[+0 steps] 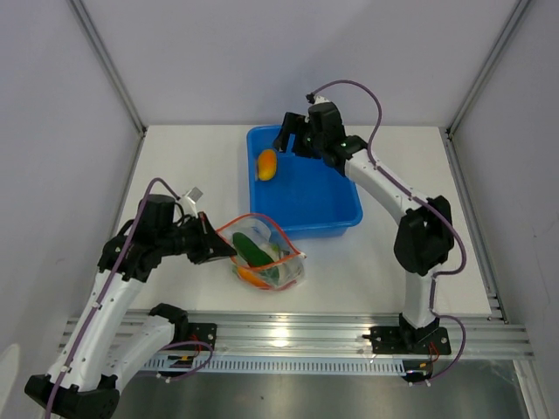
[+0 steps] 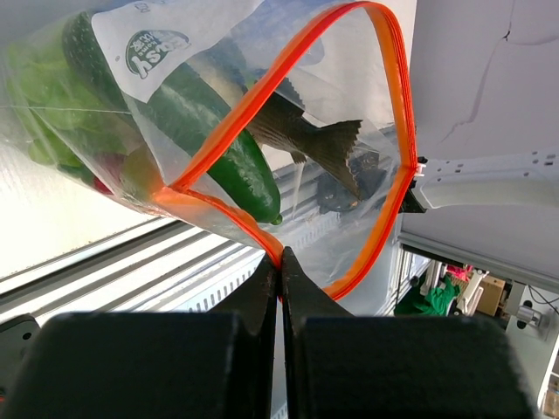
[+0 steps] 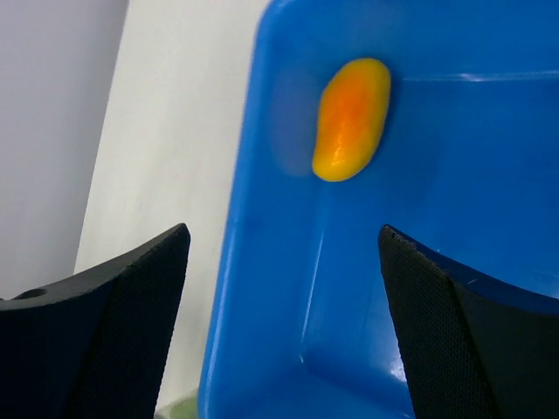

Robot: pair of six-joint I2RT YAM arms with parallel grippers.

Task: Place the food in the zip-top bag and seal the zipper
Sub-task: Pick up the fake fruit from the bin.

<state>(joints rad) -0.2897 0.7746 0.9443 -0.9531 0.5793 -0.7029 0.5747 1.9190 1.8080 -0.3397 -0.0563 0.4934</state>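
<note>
The last loose piece, an orange-yellow toy food (image 1: 266, 164), is lying in the blue tub (image 1: 323, 205) toward its ten o'clock corner. The right gripper (image 1: 294, 144) is hovering just at its two o'clock side with its jaws spread wide and nothing between them. The zip-top bag (image 1: 266, 255) is sitting on the table at about seven o'clock from the tub, already holding several foods. The left gripper (image 1: 224, 248) is clenched on its mouth edge from nine o'clock.

To do this pick well, I'd judge the right arm should come down with the toy centred between its fingers and close across its narrow width, staying off the tub wall that is running close beside it. The left arm should be holding the mouth up and wide for the drop.

The right wrist view is showing what the top view cannot: the toy (image 3: 351, 118) is sitting toward twelve o'clock of the gap, off centre, so the gripper (image 3: 281, 236) needs to travel forward. The left wrist view is showing the fingers (image 2: 262, 292) pinching the zipper (image 2: 397, 131) itself, the strip gaping in an open loop, with a grey fish (image 2: 306, 131) and a green cucumber (image 2: 218, 144) inside.
</note>
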